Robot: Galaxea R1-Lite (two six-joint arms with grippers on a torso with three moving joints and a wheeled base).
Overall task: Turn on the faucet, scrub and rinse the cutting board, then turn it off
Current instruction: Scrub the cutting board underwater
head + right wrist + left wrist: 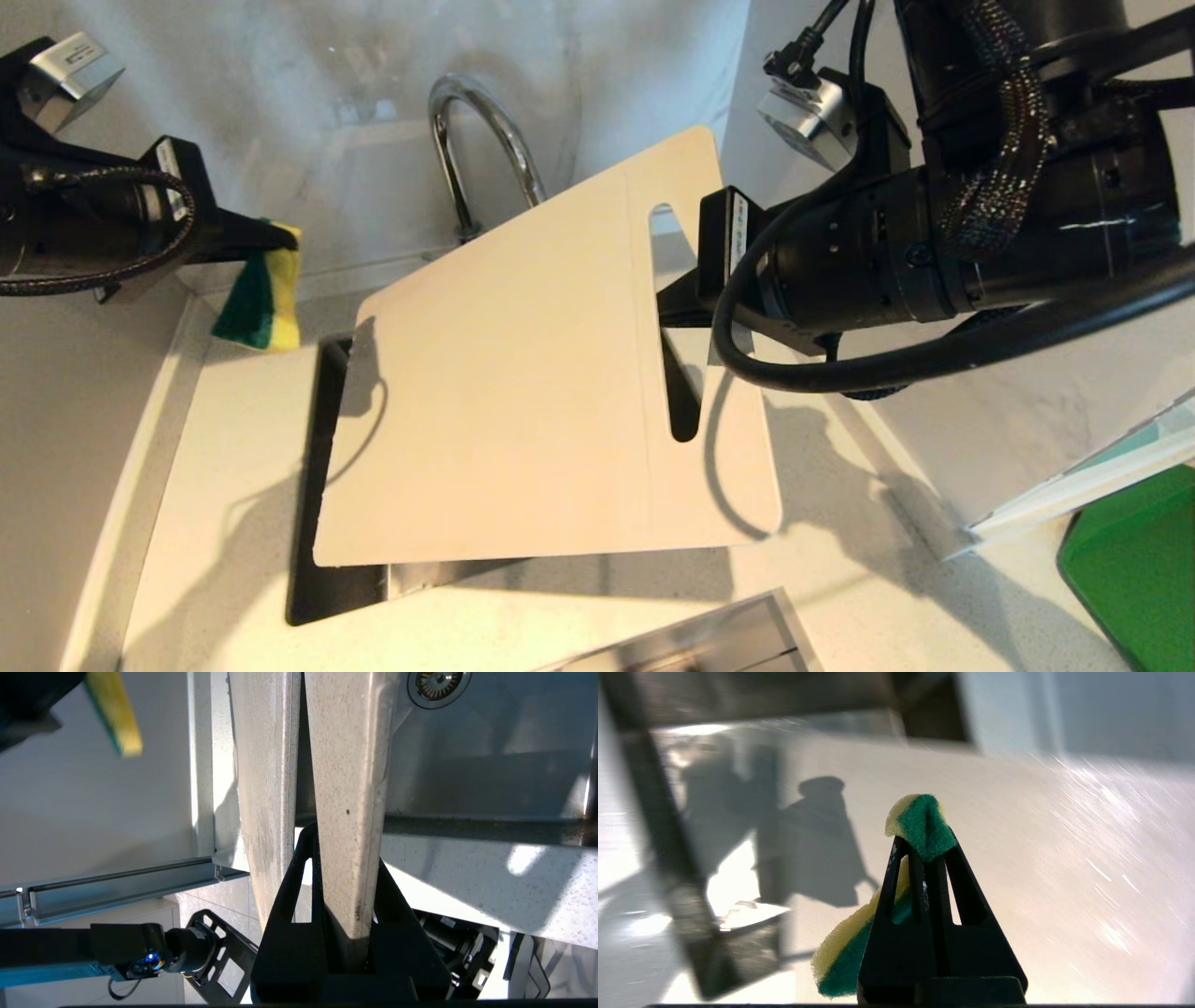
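Cutting board (523, 392) fills centre of head frame, lifted and tilted above sink (313, 523), faucet (481, 140) behind its upper edge

Right gripper (343, 877) pinches board edge by handle slot (674, 327), centre right of frame

Left gripper (922, 854) at upper left, squeezed tight on green-yellow sponge (920, 823), clear of board

Board looks thin, stiff, light; smooth plastic, likely slippery when wet

One-edge pinch may let it pivot under scrubbing; firmest hold near slot, away from scrub area

Sponge soft, folds in grip
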